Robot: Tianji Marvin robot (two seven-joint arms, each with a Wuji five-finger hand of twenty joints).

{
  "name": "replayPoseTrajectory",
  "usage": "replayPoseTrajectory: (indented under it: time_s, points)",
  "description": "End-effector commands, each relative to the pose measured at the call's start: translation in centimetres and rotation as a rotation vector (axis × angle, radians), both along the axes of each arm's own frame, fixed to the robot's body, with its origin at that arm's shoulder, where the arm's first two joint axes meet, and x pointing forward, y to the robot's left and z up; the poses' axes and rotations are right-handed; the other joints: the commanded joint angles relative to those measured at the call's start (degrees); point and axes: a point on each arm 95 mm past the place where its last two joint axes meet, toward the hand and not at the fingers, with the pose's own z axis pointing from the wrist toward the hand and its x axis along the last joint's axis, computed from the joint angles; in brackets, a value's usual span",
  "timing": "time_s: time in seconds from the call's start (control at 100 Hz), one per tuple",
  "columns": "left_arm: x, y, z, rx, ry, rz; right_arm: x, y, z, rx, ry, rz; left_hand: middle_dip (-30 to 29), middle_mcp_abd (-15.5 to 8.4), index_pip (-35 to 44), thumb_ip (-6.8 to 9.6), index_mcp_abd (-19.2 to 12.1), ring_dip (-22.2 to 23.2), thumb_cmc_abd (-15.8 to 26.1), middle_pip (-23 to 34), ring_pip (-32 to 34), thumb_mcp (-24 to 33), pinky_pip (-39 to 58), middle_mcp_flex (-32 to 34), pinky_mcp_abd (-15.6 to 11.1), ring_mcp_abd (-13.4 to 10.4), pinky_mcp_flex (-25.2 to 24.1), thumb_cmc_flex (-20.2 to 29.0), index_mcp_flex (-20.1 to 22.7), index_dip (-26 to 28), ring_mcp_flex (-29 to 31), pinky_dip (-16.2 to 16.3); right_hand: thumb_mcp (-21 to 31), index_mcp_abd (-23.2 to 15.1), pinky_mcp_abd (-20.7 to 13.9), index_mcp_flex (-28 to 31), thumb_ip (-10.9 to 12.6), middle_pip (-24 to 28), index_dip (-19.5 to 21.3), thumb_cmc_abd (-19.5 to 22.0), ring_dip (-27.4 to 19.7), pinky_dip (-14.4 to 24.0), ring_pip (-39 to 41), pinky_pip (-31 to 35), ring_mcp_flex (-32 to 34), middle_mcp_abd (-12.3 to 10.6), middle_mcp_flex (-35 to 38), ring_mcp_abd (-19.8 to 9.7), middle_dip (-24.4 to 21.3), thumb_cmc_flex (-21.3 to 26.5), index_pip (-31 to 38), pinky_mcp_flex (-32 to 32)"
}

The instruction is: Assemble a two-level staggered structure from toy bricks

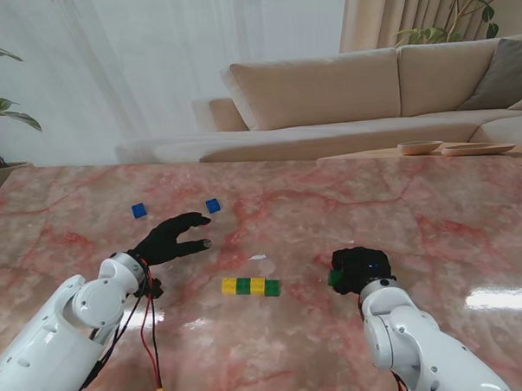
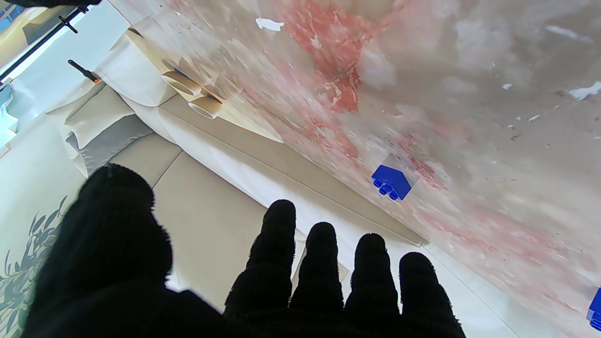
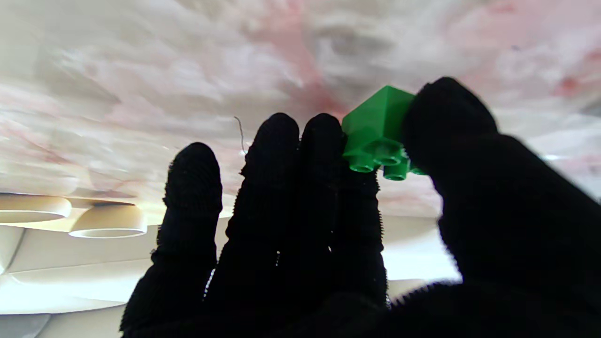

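Right hand (image 1: pixel 360 270), lower right of centre in the stand view, pinches a green brick (image 3: pixel 378 129) between thumb and fingers. Left hand (image 1: pixel 169 238) hovers spread and empty near two blue bricks (image 1: pixel 213 205), upper left. A yellow-and-green row (image 1: pixel 250 286) sits mid-frame on the tabletop (image 1: pixel 435 214). Bricks look light, rigid and smooth-sided; I'd grip opposite side walls, leaving the studs clear.

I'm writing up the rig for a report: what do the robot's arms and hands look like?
Both arms have smooth, rounded white shells. The left arm carries loose red and black cables along its forearm, with a small yellow tag near the cable's end. The right arm shows only a short run of cable. The left hand and right hand wear black knitted gloves.
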Motion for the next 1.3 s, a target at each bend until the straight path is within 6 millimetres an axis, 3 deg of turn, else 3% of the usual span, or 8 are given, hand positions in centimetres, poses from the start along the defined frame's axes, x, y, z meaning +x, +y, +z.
replayPoseTrajectory:
  time_s: [0.0,0.61,1.29]
  points:
    - [-0.2,-0.3,-0.2,0.001,0.008,-0.004,0.1,1.0,0.6,0.031,-0.006,0.015,-0.94,-0.03,-1.1,1.87,0.8,-0.61,1.64,-1.19,-1.6,-1.57,-1.9,-2.16,-2.36,-2.49,-0.17,-0.18,-0.01,-0.3,-2.24,0.82,6.22,-5.9,0.76,4.01,-0.19,0.21,0.38,1.97,1.22,-0.95,-0.18,2.18,1.3,-1.6,2.08,-0.09,-0.14,4.48,3.76,-0.27]
    - [-1.2,-1.7,-0.2,-0.034,0.005,-0.004,0.5,5.0,1.8,0.117,-0.049,0.141,-0.98,-0.17,-1.79,2.25,1.4,-0.46,2.98,-0.99,-1.29,-1.55,0.85,-1.94,-1.68,-2.17,0.02,-0.78,0.06,-1.04,-1.74,1.25,5.26,-5.19,1.28,3.51,-0.23,-0.42,-0.26,2.45,0.9,-0.94,-0.66,2.34,0.6,-0.98,1.58,0.31,-0.13,4.23,3.74,-0.98]
    - [-1.6,-1.3,0.3,-0.026,0.002,0.002,0.4,10.2,1.6,0.092,-0.061,0.277,-1.01,-0.12,-1.66,2.32,1.42,-0.53,3.02,-0.98,-1.35,-1.69,1.58,-1.95,-1.85,-2.48,-0.18,-0.71,0.06,-1.11,-1.77,0.34,2.51,-4.7,0.66,2.28,-0.42,-0.44,-0.51,4.42,0.54,-0.72,-0.24,2.47,-0.8,-0.83,0.09,0.14,0.12,2.6,3.37,-2.02]
